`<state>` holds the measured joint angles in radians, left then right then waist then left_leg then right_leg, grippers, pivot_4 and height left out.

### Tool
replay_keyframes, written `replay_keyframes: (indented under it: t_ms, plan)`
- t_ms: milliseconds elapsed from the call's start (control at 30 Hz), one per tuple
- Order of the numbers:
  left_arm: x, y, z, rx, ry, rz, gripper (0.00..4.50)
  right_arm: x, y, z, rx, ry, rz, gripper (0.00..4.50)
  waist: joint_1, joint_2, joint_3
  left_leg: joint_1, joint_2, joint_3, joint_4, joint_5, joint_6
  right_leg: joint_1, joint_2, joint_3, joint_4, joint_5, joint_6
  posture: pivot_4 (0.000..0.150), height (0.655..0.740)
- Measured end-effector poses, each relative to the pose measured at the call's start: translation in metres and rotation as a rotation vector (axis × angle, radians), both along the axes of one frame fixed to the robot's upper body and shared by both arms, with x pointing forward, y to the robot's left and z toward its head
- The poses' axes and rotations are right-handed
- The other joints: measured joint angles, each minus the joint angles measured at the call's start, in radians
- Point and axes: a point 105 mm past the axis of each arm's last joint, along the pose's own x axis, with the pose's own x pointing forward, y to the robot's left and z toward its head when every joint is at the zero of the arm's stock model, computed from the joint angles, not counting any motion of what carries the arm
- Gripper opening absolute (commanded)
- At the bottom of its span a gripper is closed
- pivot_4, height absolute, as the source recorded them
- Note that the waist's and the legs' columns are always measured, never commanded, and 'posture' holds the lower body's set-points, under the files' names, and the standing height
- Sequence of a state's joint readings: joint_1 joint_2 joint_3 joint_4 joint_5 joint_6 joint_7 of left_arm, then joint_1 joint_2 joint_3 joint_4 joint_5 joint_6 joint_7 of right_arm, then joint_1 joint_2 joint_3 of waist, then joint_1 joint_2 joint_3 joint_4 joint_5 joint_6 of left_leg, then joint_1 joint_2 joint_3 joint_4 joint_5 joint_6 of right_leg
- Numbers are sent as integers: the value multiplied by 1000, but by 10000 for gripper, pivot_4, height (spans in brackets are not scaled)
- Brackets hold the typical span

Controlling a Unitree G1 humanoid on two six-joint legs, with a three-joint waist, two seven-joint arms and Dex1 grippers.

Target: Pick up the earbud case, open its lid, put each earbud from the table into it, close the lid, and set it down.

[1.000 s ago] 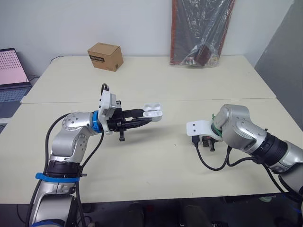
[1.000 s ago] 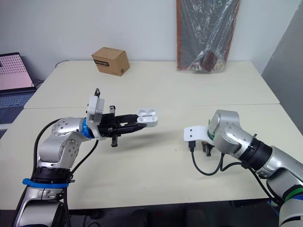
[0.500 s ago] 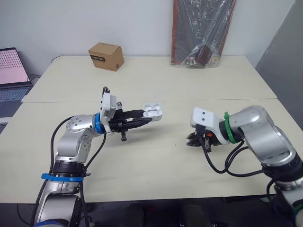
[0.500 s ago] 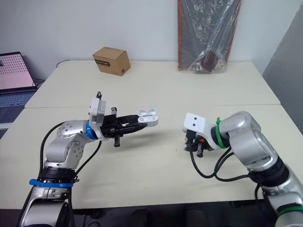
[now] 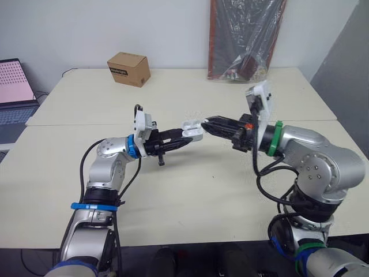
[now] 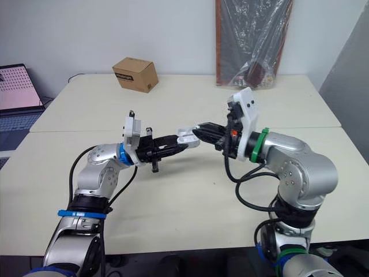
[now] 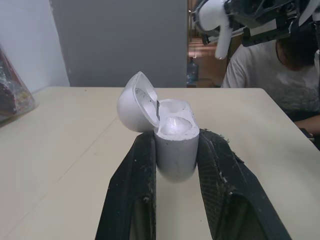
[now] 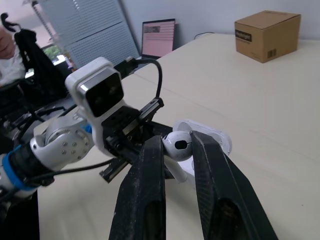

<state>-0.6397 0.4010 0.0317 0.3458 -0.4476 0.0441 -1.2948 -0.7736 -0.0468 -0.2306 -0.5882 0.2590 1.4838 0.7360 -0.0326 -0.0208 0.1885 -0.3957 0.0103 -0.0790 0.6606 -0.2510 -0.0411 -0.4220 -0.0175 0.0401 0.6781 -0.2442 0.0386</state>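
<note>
From the head camera, the left gripper (image 5: pixel 185 134) sits just left of the frame's centre, raised above the cream table (image 5: pixel 190 196), its two fingers clamped on the white earbud case (image 5: pixel 194 128), whose lid is swung open. The right gripper (image 5: pixel 207 122) reaches in from the right of centre, its tips just beside the case and slightly above it; at this range what lies between them cannot be made out. A cardboard box (image 5: pixel 128 68) stands on the table in the upper left, a laptop (image 5: pixel 12 81) shows at the left edge, and a plastic-wrapped bundle (image 5: pixel 245 37) leans against the wall at the upper middle. In the left wrist view, the case stands upright between the two black fingers (image 7: pixel 135 190), which press on its flanks; the lid hangs back on its hinge, tilted off to one side, and two rounded wells face up. Beyond and above the case, the other arm's tips pinch a white earbud (image 7: pixel 223 40), stem pointing down, apart from the case. A person (image 7: pixel 265 65) in a pale shirt sits behind the table's far edge. In the right wrist view, the two fingers are closed on the earbud's bulb, with the open case just behind it, and the left arm's white wrist camera (image 8: pixel 97 90) faces back from farther off.
</note>
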Motion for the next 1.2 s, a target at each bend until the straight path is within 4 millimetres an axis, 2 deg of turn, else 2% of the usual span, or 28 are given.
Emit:
replay_keyframes:
  t_ms: [267, 467, 867, 1100, 1200]
  plan:
    - [4, -7, 0, -34, -7, 20, 7858, 13, 12, 0, 35, -3, -148, 3930, -2, 0, 0, 0, 0, 0, 0, 0, 0, 0, 0, 0, 0, 0, 0, 1500, 7400]
    - [9, -12, 11, -61, -28, 33, 7858, 20, 13, 0, 47, -11, -230, 3930, -3, 0, 0, 0, 0, 0, 0, 0, 0, 0, 0, 0, 0, 0, 0, 1500, 7400]
    - [14, -16, 11, -81, 5, 40, 7858, 23, 17, 0, 77, -5, -253, 3930, -8, 0, 0, 0, 0, 0, -1, 0, 0, 0, 0, 0, -1, 0, 0, 1500, 7400]
    - [19, -14, 4, -87, 39, 62, 7858, 27, 15, 0, 77, -7, -258, 3930, -9, 0, 0, 0, 0, 0, -1, 0, 0, 0, 0, 0, -1, 0, 0, 1500, 7400]
    - [21, -20, 6, -112, 42, 69, 7858, 29, 17, -1, 78, -2, -252, 3930, -8, 0, 0, -1, 0, 0, -1, 0, 0, 0, 0, 0, -1, 0, 0, 1500, 7400]
